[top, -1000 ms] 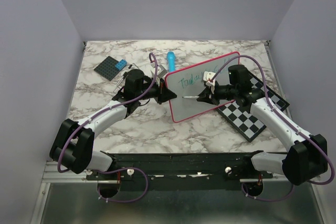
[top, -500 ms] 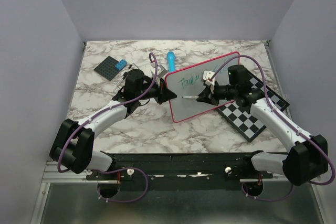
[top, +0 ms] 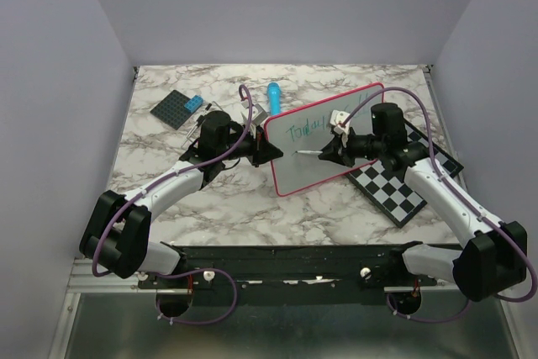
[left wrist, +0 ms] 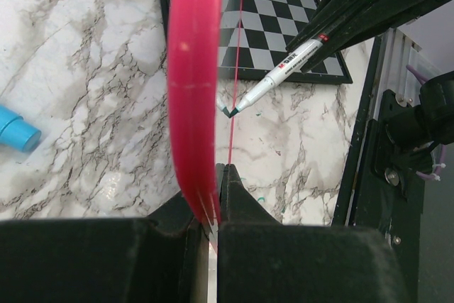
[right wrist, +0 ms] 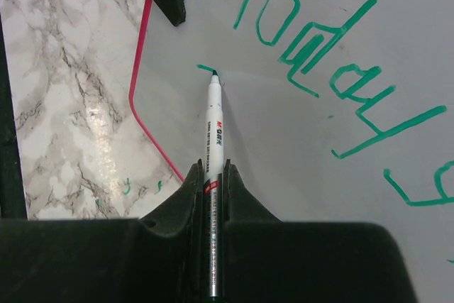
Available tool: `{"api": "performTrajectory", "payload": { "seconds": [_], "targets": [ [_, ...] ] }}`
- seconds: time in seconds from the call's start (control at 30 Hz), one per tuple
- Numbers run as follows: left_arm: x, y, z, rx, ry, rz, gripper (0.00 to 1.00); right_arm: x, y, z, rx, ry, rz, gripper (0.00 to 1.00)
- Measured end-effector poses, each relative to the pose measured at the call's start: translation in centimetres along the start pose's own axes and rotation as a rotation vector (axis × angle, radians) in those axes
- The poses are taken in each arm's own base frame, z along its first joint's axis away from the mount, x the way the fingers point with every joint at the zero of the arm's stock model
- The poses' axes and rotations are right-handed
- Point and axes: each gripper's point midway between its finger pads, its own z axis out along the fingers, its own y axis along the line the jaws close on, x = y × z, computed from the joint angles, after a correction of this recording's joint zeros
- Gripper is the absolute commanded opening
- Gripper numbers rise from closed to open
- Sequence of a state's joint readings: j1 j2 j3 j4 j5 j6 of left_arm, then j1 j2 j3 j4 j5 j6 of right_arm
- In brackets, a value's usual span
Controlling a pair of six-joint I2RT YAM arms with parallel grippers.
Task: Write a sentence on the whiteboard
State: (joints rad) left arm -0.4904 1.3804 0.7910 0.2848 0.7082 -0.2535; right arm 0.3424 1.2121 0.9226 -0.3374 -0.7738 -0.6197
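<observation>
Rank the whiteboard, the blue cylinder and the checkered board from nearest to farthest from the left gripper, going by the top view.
1. whiteboard: touching, its left edge clamped by the left gripper.
2. blue cylinder: lying just beyond the gripper, toward the back of the table.
3. checkered board: on the right side, past the whiteboard.

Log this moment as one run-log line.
left pincer: shut on whiteboard | right pincer: shut on marker | tip: on whiteboard, below sentence

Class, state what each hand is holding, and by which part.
Left hand grips the whiteboard by its pink rim; right hand grips the green marker by its barrel.
</observation>
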Motion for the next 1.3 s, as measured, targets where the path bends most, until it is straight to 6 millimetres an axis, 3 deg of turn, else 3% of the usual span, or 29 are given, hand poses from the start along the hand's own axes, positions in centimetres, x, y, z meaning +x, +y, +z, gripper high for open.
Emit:
{"api": "performTrajectory", "payload": {
  "seconds": [0.47,1.03,1.3],
  "targets": [
    [0.0,0.0,0.0,0.000,0.001,0.001,0.00,0.2,-0.3,-0.5,0.008,0.000,-0.029,0.00],
    [0.0,0.0,0.1,0.005,0.004,0.008,0.00,2.4,0.9,0.1,-0.060,0.041,-0.001,0.00],
    [0.0,0.0,0.1,0.006,0.005,0.007,0.00,2.5,0.9,0.4,-0.073,0.041,0.015,0.00]
  ]
}}
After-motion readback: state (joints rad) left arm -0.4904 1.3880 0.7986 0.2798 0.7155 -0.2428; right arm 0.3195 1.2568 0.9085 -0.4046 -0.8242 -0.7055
